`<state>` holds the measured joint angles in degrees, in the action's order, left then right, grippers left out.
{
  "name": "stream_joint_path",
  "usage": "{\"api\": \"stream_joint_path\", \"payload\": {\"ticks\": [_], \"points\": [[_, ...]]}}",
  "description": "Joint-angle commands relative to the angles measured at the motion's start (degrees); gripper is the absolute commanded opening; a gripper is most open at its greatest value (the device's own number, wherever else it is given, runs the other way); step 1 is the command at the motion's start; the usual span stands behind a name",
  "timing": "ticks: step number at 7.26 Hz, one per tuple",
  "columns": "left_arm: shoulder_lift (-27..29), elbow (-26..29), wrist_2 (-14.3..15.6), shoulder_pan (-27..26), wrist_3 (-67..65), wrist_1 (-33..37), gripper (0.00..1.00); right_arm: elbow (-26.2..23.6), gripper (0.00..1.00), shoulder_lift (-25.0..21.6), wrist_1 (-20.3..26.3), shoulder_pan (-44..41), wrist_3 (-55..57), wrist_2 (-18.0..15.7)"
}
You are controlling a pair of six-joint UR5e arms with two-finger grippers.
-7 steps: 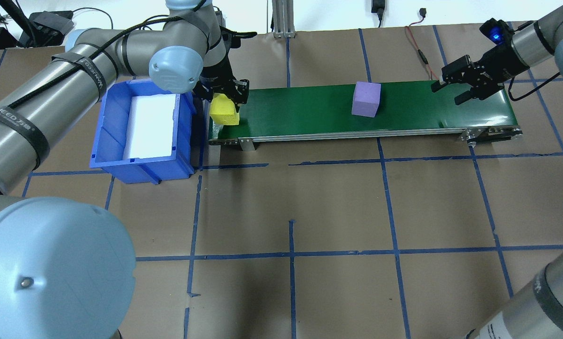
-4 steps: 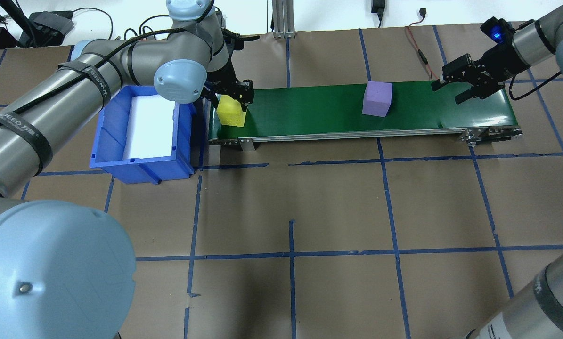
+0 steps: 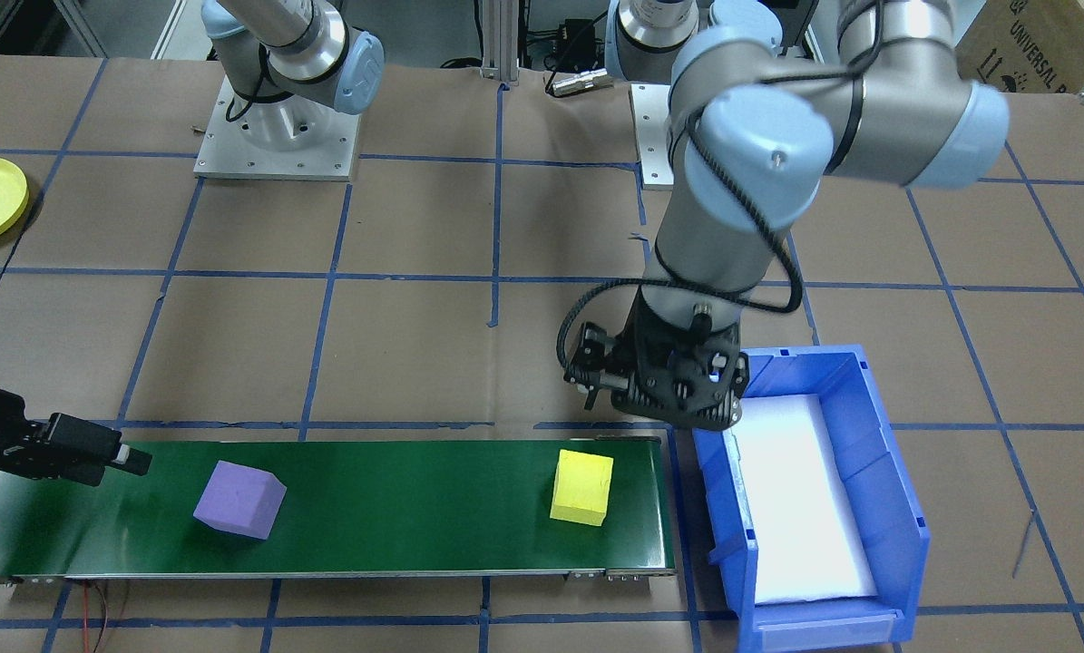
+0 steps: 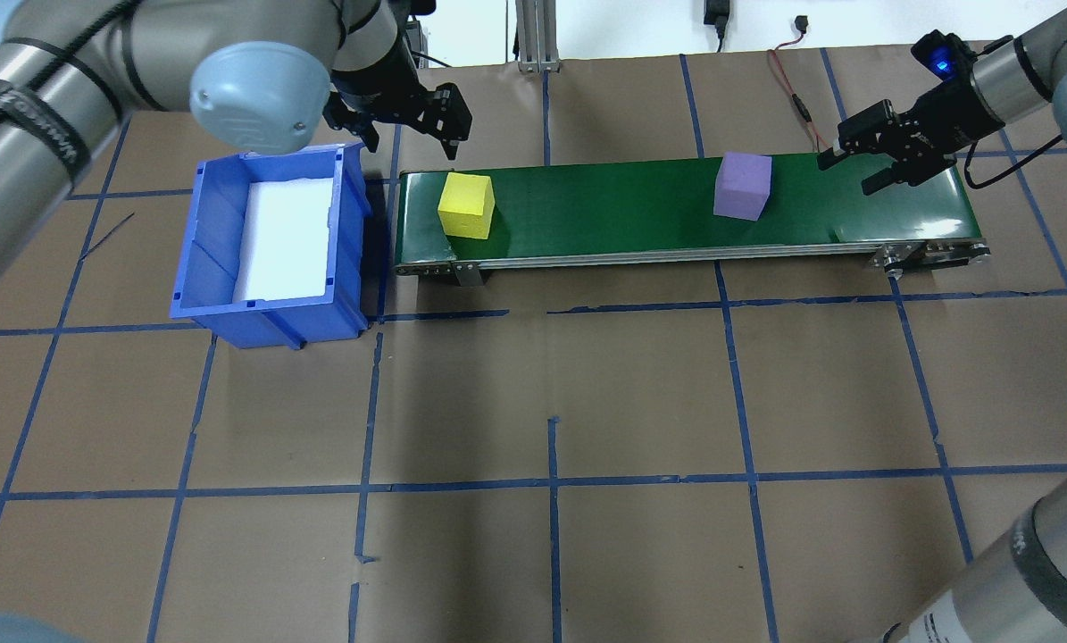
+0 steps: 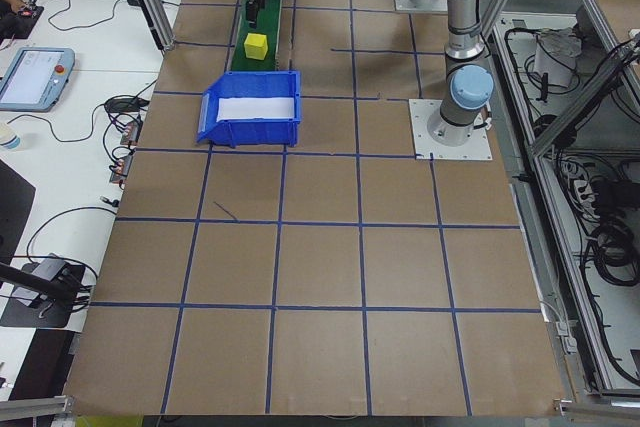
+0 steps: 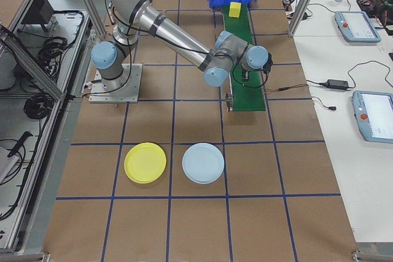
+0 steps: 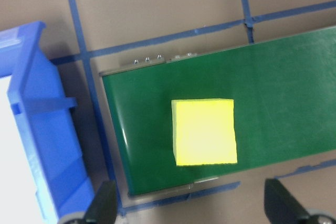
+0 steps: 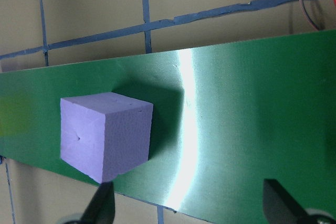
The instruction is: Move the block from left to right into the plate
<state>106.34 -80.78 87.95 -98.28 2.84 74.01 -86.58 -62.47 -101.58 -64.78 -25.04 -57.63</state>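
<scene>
Blocks have shifted since a moment ago: the yellow block (image 4: pixel 466 205), which sat between the left gripper's (image 4: pixel 408 121) fingers at the belt's near-bin end, now lies free on the green conveyor belt (image 4: pixel 604 210), a little further along from the blue bin (image 4: pixel 270 246). That gripper has risen almost straight up, still above the belt's near-bin end, its fingers spread apart and empty. The purple block (image 4: pixel 743 186) has travelled further toward the right end of the belt and now sits near the right gripper (image 4: pixel 863 165), which hovers over that end much as before, fingers spread, touching nothing. The yellow plate (image 6: pixel 145 162) rests on the table well apart from the belt, just beside a pale blue plate (image 6: pixel 203 163).
</scene>
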Motion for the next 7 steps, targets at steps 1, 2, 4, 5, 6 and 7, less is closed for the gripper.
{"api": "stream_joint_path", "payload": {"ticks": [1,2,4,5,6,7], "points": [[-11.72,-2.01,0.47,0.89,0.06,10.04,1.0,0.18,1.0,-0.11,-1.42,0.0,6.54,-0.29],[-12.64,-3.41,0.64,3.51,0.41,13.06,1.0,-0.08,1.0,0.33,-2.47,-0.09,7.02,-0.46],[-14.23,-7.01,0.9,3.89,0.15,13.01,1.0,0.27,1.0,0.33,-4.84,-1.05,7.28,-2.48],[-15.1,-7.29,0.99,4.32,0.41,13.26,1.0,0.27,1.0,0.68,-5.38,-1.31,7.37,-2.49],[-15.2,-7.29,0.91,4.15,0.42,13.01,1.0,0.27,1.0,0.77,-5.73,-1.49,8.24,-2.49],[-15.2,-7.29,0.73,4.15,0.33,12.48,1.0,0.27,1.0,0.86,-7.39,-2.71,9.73,-2.83]]}}
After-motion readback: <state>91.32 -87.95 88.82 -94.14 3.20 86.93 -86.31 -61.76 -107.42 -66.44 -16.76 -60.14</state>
